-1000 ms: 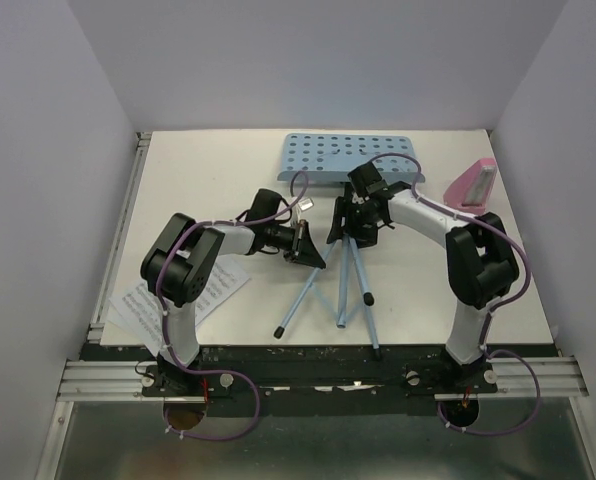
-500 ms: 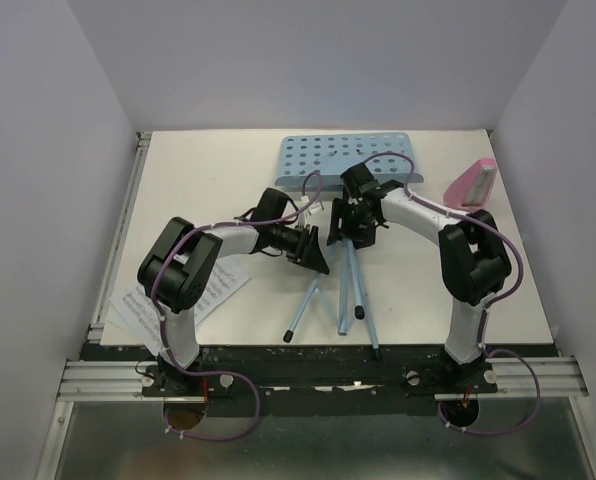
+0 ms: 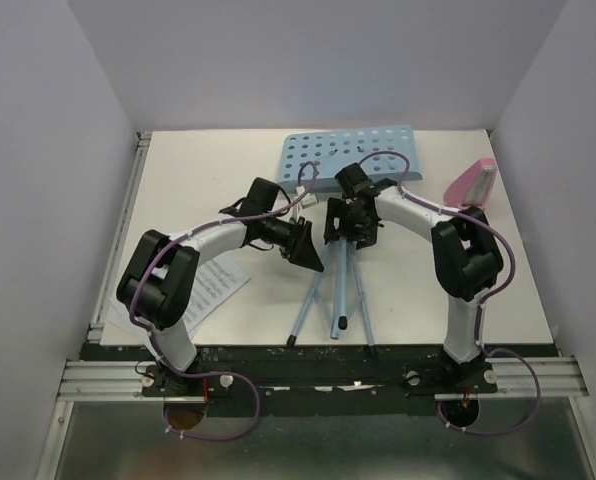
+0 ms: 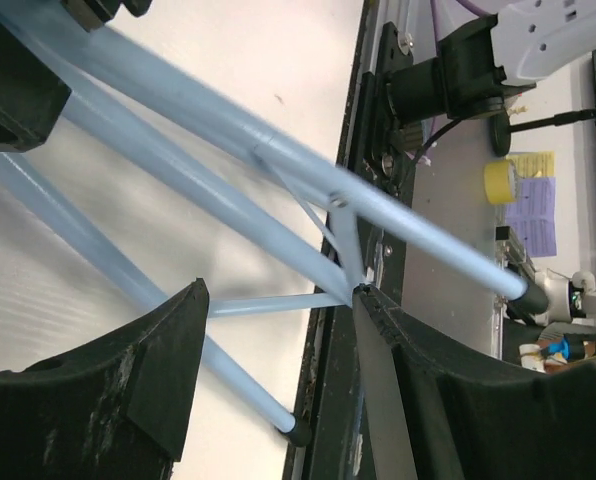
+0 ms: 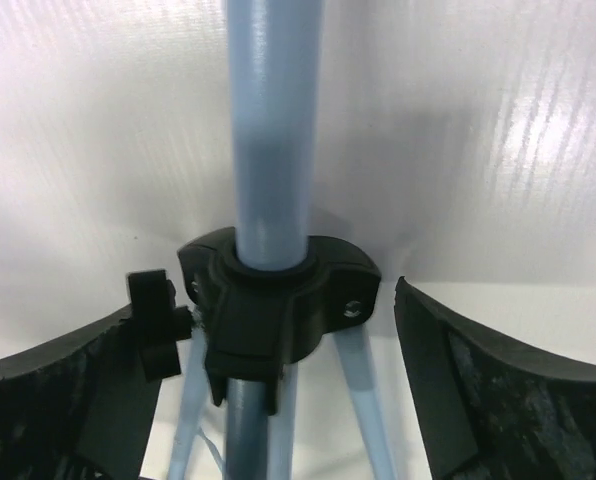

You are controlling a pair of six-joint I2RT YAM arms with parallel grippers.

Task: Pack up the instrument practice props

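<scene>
My right gripper (image 5: pixel 283 395) gapes either side of the stand's (image 3: pixel 348 158) chunky black collar (image 5: pixel 278 290), touching nothing. My left gripper (image 4: pixel 278 390) is spread wide too, with the smooth blue legs (image 4: pixel 228 170) just ahead. The hole-punched desk lies at 12 o'clock, the pink metronome (image 3: pixel 472 183) at 2, and the sheets (image 3: pixel 213 290) at 8, by the table's (image 3: pixel 208 180) left edge.

Centre: music stand (image 3: pixel 328 158) legs ran toward the near edge.
Far-right corner: metronome (image 3: pixel 471 184) stood.
Near-left corner: sheet-music pages (image 3: pixel 216 290) lay.
Far-left corner: bench (image 3: pixel 193 175) open.
</scene>
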